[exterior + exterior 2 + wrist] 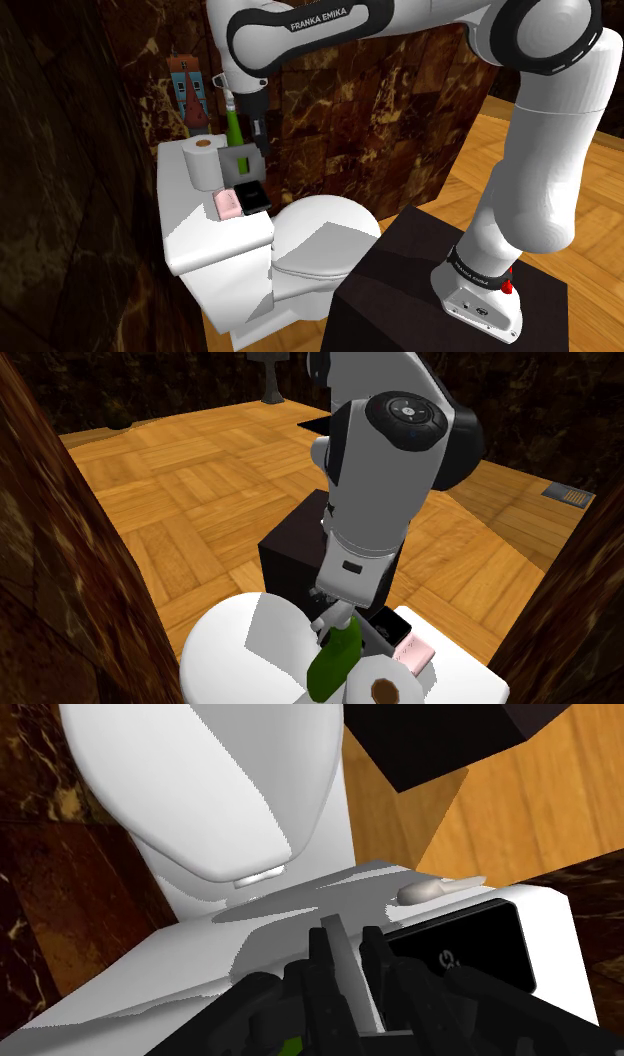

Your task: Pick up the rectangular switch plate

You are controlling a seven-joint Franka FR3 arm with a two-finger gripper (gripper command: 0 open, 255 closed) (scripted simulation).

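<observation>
The pincer (346,942) sits clamped on the grey switch plate (352,979) beside a black device (460,944), so grasping looks done; a straight lift should come next.

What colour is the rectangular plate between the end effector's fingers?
Plain grey. The switch plate shows best in the wrist view.

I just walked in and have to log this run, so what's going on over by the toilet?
The white Franka arm reaches over the toilet tank lid, its jaws shut on the grey rectangular switch plate, which they hold on edge. The plate looks slightly raised above the lid, though contact is hard to judge. A toilet paper roll, a green bottle, a pink object and a black device are on the lid close by.
</observation>
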